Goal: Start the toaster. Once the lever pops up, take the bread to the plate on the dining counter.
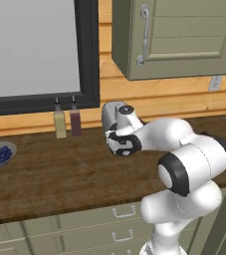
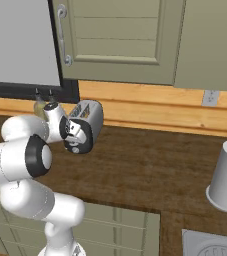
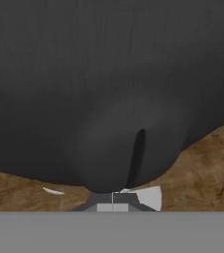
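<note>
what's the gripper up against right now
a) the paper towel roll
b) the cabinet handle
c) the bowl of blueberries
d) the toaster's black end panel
d: the hand view looks straight at the toaster and its black end panel, with the shut gripper pressed close to it, and the right base view shows the hand at that end of the toaster on the counter.

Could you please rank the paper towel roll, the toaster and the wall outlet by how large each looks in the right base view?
1. Paper towel roll, though nearer the camera.
2. Toaster, partly hidden.
3. Wall outlet.
</note>
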### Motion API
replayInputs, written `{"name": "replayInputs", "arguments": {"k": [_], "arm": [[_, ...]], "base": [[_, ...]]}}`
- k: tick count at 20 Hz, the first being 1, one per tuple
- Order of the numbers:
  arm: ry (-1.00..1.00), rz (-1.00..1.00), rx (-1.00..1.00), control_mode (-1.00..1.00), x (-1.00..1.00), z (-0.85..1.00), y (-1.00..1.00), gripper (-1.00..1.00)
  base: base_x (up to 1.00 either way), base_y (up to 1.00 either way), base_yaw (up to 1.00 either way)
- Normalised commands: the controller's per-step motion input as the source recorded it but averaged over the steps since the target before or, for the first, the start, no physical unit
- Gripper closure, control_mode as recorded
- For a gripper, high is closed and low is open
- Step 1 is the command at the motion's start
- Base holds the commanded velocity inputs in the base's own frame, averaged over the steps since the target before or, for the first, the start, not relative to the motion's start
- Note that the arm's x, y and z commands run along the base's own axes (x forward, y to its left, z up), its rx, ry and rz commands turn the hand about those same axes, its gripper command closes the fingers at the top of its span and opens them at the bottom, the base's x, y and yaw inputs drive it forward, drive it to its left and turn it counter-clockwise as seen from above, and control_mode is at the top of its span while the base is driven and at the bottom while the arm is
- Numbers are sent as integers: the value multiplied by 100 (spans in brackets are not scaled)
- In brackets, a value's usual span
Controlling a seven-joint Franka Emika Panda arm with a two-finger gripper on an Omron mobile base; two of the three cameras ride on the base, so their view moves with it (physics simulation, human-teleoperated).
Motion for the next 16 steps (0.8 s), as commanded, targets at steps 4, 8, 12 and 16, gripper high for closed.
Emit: {"name": "replayInputs", "arguments": {"k": [4,8,12,16], "arm": [[6,-7,0,-100,-1,-67,0,100],[0,-3,0,-100,4,-52,0,100],[0,-1,0,-100,-28,-23,-2,100],[-1,0,0,-100,-51,90,-1,100]], "base": [[0,0,0],[0,0,0],[0,0,0],[0,0,0]]}}
